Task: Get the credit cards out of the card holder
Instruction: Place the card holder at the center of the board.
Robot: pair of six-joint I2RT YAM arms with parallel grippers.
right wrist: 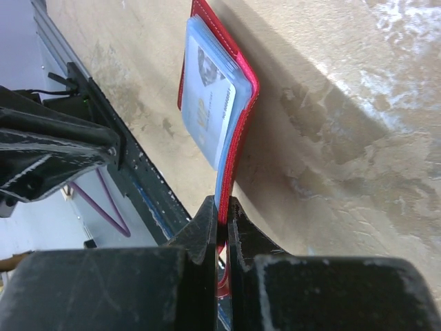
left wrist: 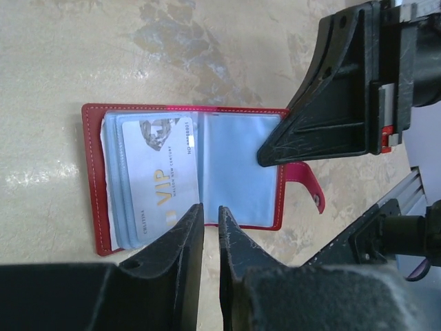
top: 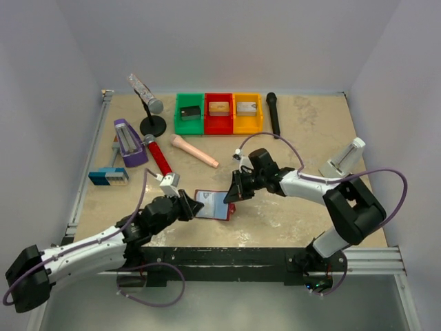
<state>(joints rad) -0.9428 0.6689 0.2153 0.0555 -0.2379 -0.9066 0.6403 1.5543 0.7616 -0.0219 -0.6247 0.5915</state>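
Clamping unit: the right gripper (right wrist: 222,205) was pinched fully together on the red edge of the card holder (left wrist: 241,162), at the side bearing the red tab (left wrist: 308,187).
Left gripper (left wrist: 209,212): its fingers stood a narrow slit apart at the near edge of the top card (left wrist: 160,176). Whether that edge lay between them could not be told.
Card holder position: it was held spread open above the beige table (left wrist: 62,62), near the table's front edge and between the two grippers, with the red cover down and the pale blue clear pockets up.
Credit cards: they were stacked in the pockets of the leaf farther from the right gripper. The top card was pale silver with "VIP" in gold lettering.
Opposite leaf: it showed only a plain blue pocket.
Cover shape, right wrist view: the cover curved between the clamped edge and the card-bearing leaf.
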